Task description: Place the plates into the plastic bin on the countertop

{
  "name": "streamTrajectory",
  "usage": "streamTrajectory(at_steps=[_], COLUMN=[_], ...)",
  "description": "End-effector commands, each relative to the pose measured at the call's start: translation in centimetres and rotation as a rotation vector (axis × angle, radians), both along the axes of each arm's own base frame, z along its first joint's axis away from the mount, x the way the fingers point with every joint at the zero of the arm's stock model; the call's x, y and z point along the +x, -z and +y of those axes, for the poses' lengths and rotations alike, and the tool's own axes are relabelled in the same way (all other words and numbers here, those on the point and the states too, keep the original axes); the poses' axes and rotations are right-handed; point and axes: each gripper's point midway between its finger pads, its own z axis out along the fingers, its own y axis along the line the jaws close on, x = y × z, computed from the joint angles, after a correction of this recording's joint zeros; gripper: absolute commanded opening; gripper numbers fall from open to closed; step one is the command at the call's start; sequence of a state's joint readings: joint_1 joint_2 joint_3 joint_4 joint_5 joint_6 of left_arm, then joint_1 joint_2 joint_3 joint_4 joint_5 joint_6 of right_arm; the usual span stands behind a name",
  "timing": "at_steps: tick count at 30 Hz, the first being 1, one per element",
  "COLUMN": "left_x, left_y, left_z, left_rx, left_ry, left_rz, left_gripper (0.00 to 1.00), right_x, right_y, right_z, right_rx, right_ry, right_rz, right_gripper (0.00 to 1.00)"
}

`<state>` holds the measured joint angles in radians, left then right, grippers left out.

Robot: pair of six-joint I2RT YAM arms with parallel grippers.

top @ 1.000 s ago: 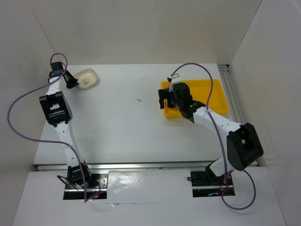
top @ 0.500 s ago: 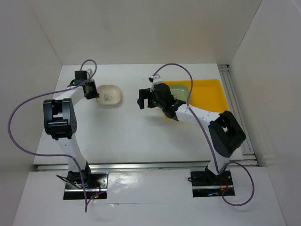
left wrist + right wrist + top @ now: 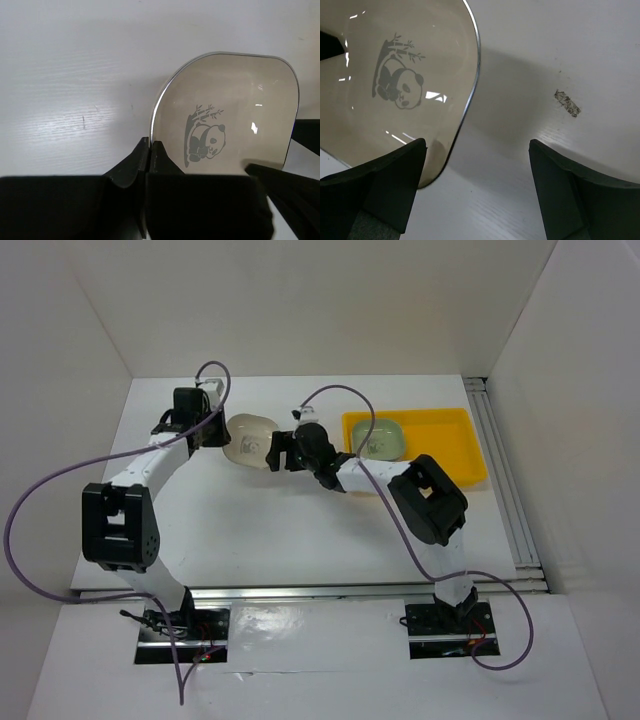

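The left gripper (image 3: pixel 212 430) has carried the plate (image 3: pixel 247 435) to mid-table, clamped on its edge. The right gripper (image 3: pixel 276 451) has left the bin (image 3: pixel 450 445) and meets it, jaws spread. A handover looks likely.

The white counter (image 3: pixel 270 530) carries a yellow bin (image 3: pixel 445 445) right of my right hand (image 3: pixel 477 165), a small scuff (image 3: pixel 567 103) just ahead.

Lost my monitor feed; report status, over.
Left gripper shut on cream rounded-square panda-print plate. Right gripper open, plate's edge between its jaws. Pale green plate in yellow plastic bin. No obstruction seen.
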<state>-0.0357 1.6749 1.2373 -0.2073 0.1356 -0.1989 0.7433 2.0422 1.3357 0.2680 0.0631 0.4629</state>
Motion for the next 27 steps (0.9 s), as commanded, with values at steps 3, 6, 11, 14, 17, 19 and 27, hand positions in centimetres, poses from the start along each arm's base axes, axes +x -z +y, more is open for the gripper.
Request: streamTrajectory(at_steps=[3, 6, 11, 14, 17, 19, 27], left_x=[-1.2, -1.8, -2.9, -2.8, -3.1, -3.6, -5.3], left_y=[-2.8, -3.8, -5.5, -8.8, -13.6, -16.5, -18.3], left_z=[-3.6, -4.4, -4.6, -4.5, -2.9, -2.3, 0.6], left_rx=[-0.058, -0.056, -0.064, -0.045, -0.016, 0.005, 0.131], left_ry=[0.119, 0.135, 0.162, 0.178, 0.162, 0.167, 0.158], left_rz=[-0.047, -0.071, -0.091, -0.164, -0.262, -0.284, -0.29], left_gripper=[0.0, 0.0, 0.39, 0.91, 1.0, 1.0, 1.0], right_x=[1.8, 2.0, 1.9, 1.5, 1.8, 1.7, 4.0], right_y=[-1.9, -2.1, -3.6, -5.0, -8.0, -8.3, -12.7], right_z=[1.8, 1.8, 0.9, -1.1, -4.8, -7.7, -21.6], right_rx=[0.125, 0.13, 0.098, 0.033, -0.035, -0.076, -0.242], right_ry=[0.036, 0.044, 0.061, 0.105, 0.175, 0.192, 0.189], right_rz=[-0.043, -0.052, -0.062, -0.085, -0.126, -0.118, -0.175], right_gripper=[0.87, 0.75, 0.0, 0.0, 0.0, 0.0, 0.0])
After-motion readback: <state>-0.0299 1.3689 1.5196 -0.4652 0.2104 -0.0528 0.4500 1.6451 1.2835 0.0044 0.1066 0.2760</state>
